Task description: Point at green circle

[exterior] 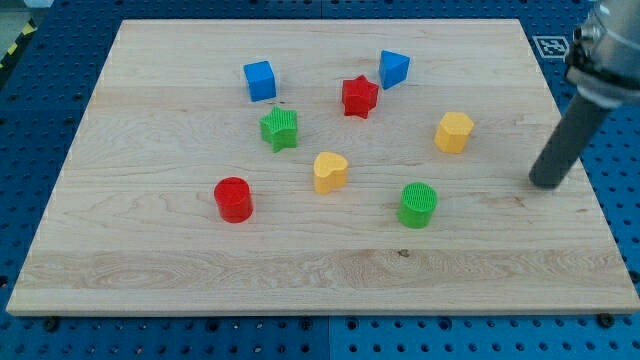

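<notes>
Nearest the camera, along the view's bottom, runs the front edge of our desk (300, 285), a pale wooden board with visible grain lying on a blue perforated base (40, 90) that frames it on all sides. At the view's top right a black-and-white marker tag (552, 46) sits on that base, and a strip of yellow-black tape (15, 45) shows at the top left.

On the board we see the green circle (417, 204), a ribbed cylinder, standing toward the lower right of centre. Left of it are the yellow heart (329, 171) and, further left, the red cylinder (233, 199). Above these stand the green star (280, 128), the blue cube (259, 80), the red star (359, 96) and the blue triangular block (393, 68). A yellow hexagonal block (453, 132) sits up and to the right of the green circle.

We carry no claw, only the dark rod; my tip (546, 184) is moving just over the board's right side, well apart from the green circle, to its right and slightly higher in the view, touching no block.
</notes>
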Controlling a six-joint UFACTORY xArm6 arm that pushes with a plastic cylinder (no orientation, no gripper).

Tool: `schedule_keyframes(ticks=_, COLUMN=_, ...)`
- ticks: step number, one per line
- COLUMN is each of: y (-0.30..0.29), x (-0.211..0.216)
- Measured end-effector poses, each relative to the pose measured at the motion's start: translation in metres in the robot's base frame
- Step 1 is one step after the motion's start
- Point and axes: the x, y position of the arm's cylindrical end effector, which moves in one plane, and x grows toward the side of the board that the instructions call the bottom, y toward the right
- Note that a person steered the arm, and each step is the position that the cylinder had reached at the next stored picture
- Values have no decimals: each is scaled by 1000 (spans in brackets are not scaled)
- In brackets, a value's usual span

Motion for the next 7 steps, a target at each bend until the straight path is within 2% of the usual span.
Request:
schedule_keyframes(ticks=1, y=-39, x=58)
schedule_keyframes(ticks=2, y=-108, x=82)
schedule_keyframes(ticks=3, y=-164, x=62)
schedule_keyframes(ticks=6, y=-186, x=19)
schedule_keyframes(ticks=7, y=-186, x=17)
